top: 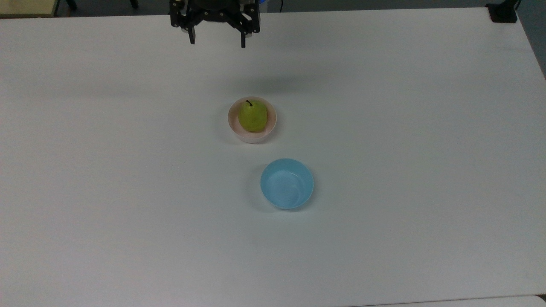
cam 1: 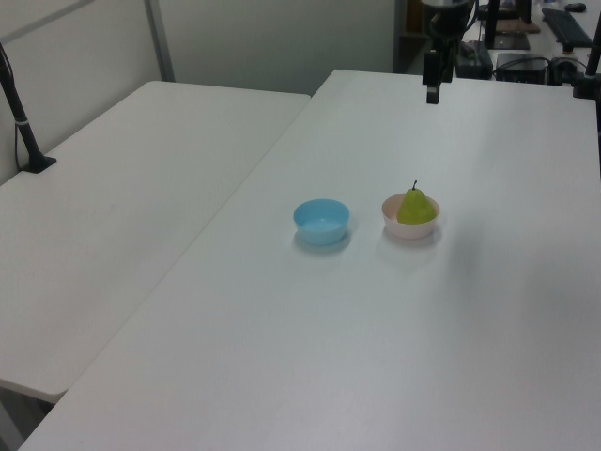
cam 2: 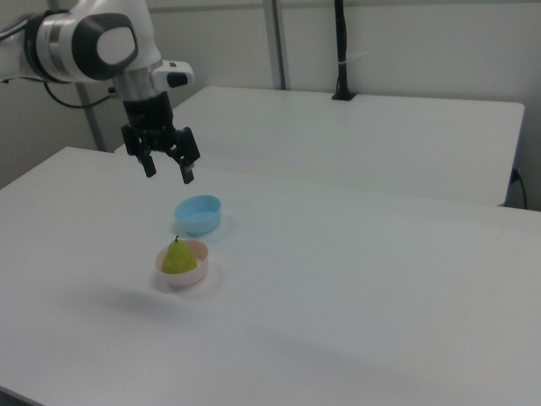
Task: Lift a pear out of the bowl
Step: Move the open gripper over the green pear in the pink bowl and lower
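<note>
The black two-finger gripper [top: 217, 42] hangs in the air over the white table [top: 405, 128] with its fingers spread wide apart and nothing between them, fingertips pointing down. Below it in the top view, well apart from the fingertips, sits the small round pale pink plastic bowl [top: 232, 125], and in that bowl stands the small yellow-green pear [top: 252, 117], roughly upright with its short dark stem [top: 248, 102] toward the gripper's side. In the right view the gripper [cam 2: 168, 172] is above and a little to the right view's left of the pink bowl [cam 2: 196, 271] and pear [cam 2: 177, 258]. Farther from the gripper than the pink bowl lies a light blue round plastic bowl [top: 305, 187]; its inside looks bare, though a pale sheen on the bottom makes that hard to settle. The two bowls stand near each other but apart, not touching. In the left view the gripper [cam 1: 432, 92] hangs toward the table's far end, beyond the pear [cam 1: 415, 207].
</note>
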